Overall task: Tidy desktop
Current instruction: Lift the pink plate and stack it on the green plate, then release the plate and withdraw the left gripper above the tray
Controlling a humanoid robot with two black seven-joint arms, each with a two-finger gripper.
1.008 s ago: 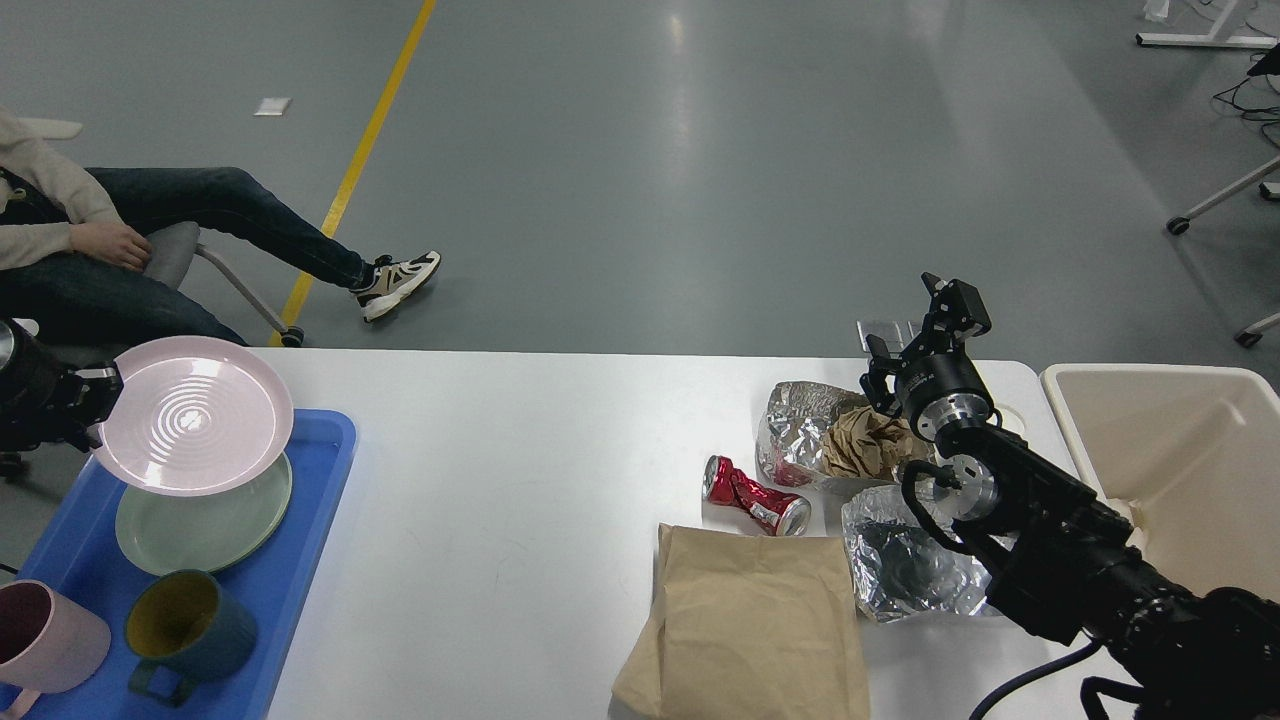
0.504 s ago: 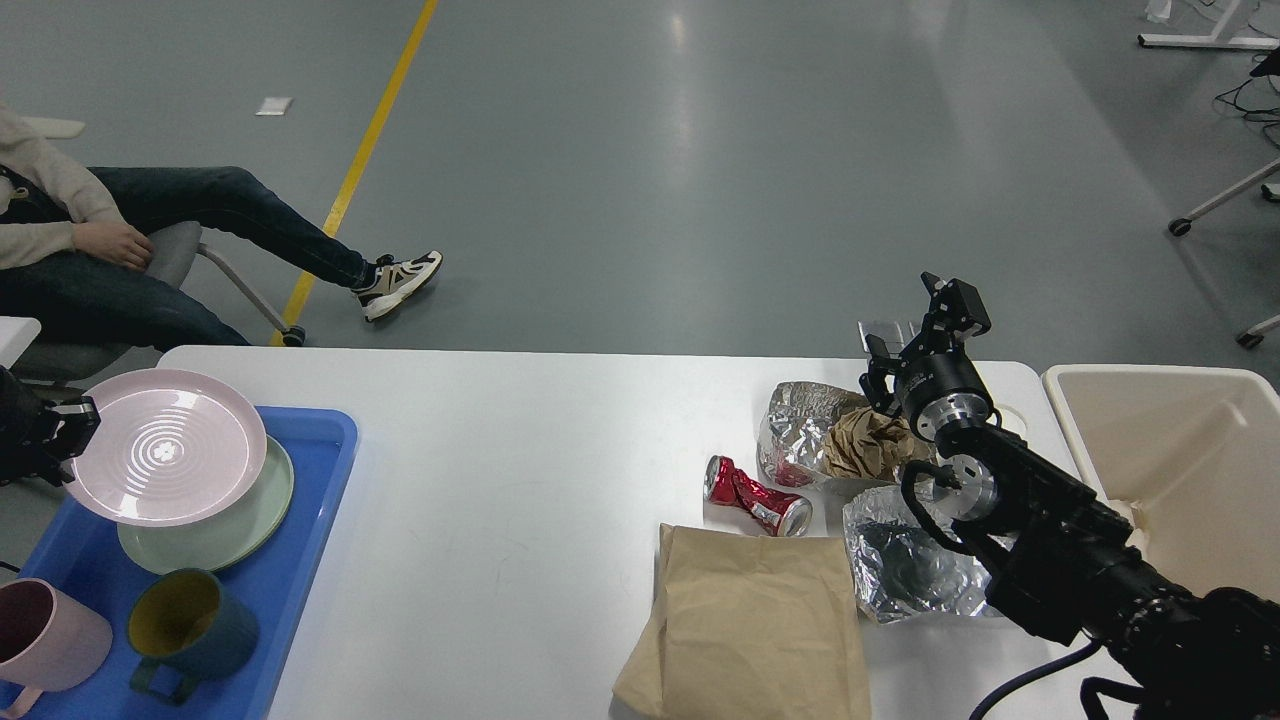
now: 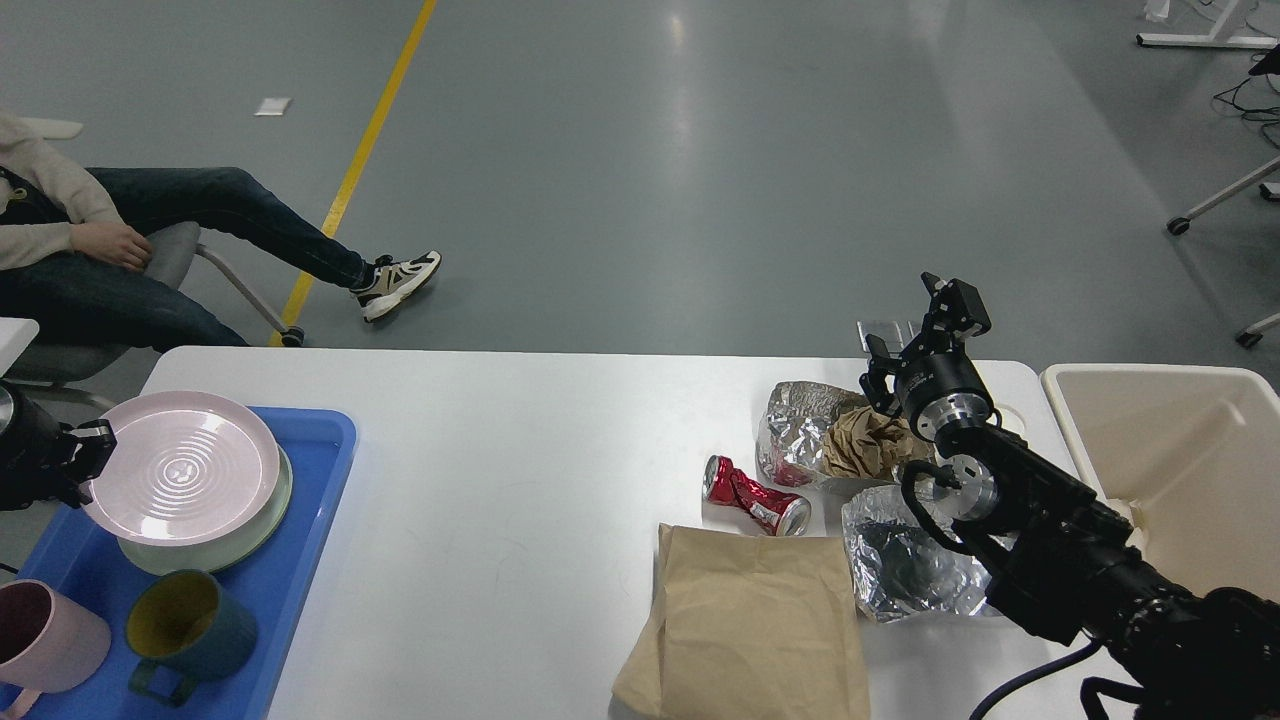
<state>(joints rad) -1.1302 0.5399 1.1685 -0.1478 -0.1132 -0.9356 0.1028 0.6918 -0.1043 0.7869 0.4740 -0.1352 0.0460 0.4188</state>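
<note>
The white desktop (image 3: 500,450) spans the view. At its left end a blue tray (image 3: 315,480) holds a green plate (image 3: 262,532) with a pink plate (image 3: 180,468) held low over it. My left gripper (image 3: 92,445) is shut on the pink plate's left rim. On the right lie a crushed red can (image 3: 755,497), a flat brown paper bag (image 3: 750,620), two foil wrappers (image 3: 795,420) (image 3: 900,560) and crumpled brown paper (image 3: 868,440). My right gripper (image 3: 922,322) hangs open above the desktop's far edge, behind this litter, holding nothing.
A pink mug (image 3: 45,635) and a teal mug (image 3: 190,625) stand on the tray's near part. A cream bin (image 3: 1180,450) sits off the desktop's right end. A seated person (image 3: 150,230) is behind the left corner.
My left gripper has lowered the pink plate a little and still holds it above the green plate. The right arm and the litter have not moved.
</note>
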